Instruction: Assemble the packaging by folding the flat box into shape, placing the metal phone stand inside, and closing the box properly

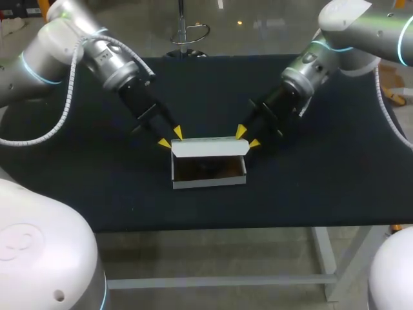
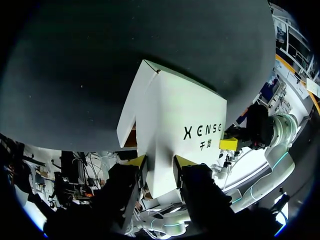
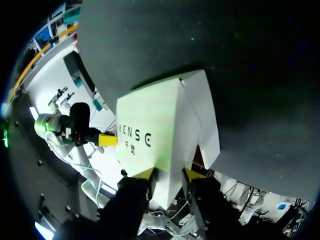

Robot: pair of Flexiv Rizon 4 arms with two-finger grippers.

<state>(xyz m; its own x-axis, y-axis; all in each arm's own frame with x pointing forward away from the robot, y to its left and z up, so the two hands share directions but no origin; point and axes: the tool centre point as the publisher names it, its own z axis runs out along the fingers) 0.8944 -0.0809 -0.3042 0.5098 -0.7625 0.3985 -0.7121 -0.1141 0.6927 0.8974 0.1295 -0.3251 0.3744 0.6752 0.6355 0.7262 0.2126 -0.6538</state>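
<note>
You're seeing white box [image 1: 208,174] sitting open at frame centre, lid [image 1: 210,148] standing up along far edge. Left gripper [image 1: 171,137] meeting lid's left corner, right gripper [image 1: 248,137] its right corner. Whether either is clamping: cannot tell.

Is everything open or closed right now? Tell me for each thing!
White cardboard box: open, folded into shape.
White lid flap: raised, grippers at both ends.
Left end effector: part open at the lid flap's left end.
Right end effector: part open at its right end.
Dark object in the box: too dim to identify.

Dim overall, glare washing the white box [image 3: 165,130].
</note>
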